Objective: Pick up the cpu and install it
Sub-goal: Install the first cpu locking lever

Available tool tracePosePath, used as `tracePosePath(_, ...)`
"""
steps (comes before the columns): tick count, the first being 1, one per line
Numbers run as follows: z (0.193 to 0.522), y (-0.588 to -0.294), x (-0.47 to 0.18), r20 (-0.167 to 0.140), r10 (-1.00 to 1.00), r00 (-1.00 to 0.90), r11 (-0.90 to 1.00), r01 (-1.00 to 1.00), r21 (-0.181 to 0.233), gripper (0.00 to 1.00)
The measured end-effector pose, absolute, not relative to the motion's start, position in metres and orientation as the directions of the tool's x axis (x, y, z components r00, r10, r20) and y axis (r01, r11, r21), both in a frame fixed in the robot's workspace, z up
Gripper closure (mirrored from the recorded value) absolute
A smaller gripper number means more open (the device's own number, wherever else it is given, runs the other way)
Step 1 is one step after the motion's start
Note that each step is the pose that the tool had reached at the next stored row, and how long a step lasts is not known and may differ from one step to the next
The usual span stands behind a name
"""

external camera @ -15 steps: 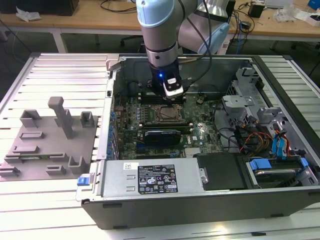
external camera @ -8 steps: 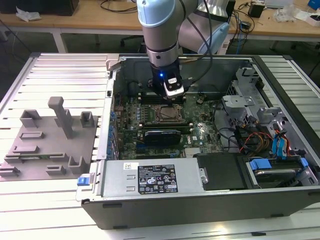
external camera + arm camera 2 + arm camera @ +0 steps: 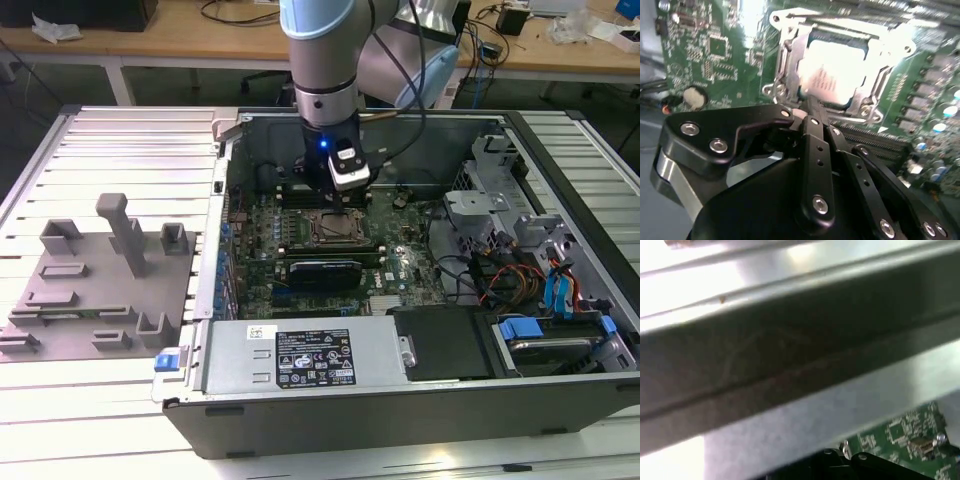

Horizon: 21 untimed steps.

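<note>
The cpu (image 3: 832, 75), a flat square chip with a bright silvery top, lies inside the metal socket frame (image 3: 782, 55) on the green motherboard (image 3: 715, 55). In the second wrist view my gripper (image 3: 810, 107) hangs just above the chip's near edge. Its black fingers (image 3: 812, 130) are drawn together to a point, shut, with nothing seen between them. In the exterior view the gripper (image 3: 340, 195) stands upright inside the open computer case, directly over the socket frame (image 3: 335, 228).
Grey fixture blocks (image 3: 100, 280) sit on the slatted table at the exterior view's left. The case holds a power supply (image 3: 300, 355) in front, a black card (image 3: 325, 270) near the socket, and drive cages with cables (image 3: 500, 240) at the exterior view's right. A metal case wall (image 3: 790, 340) is close by.
</note>
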<state>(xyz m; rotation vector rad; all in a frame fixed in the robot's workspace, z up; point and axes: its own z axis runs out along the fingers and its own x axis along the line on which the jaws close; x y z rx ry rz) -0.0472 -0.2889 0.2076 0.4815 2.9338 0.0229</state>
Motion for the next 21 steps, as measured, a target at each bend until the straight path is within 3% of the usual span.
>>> tracePosePath(5,0.2076,-0.2890,-0.0471,-0.150,0.312,-0.938,0.949,0.316,-0.009,0.89)
tracePosePath(21,0.2133,-0.2891,-0.0471,-0.150,0.196,-0.969,0.980,0.200,-0.011,0.89)
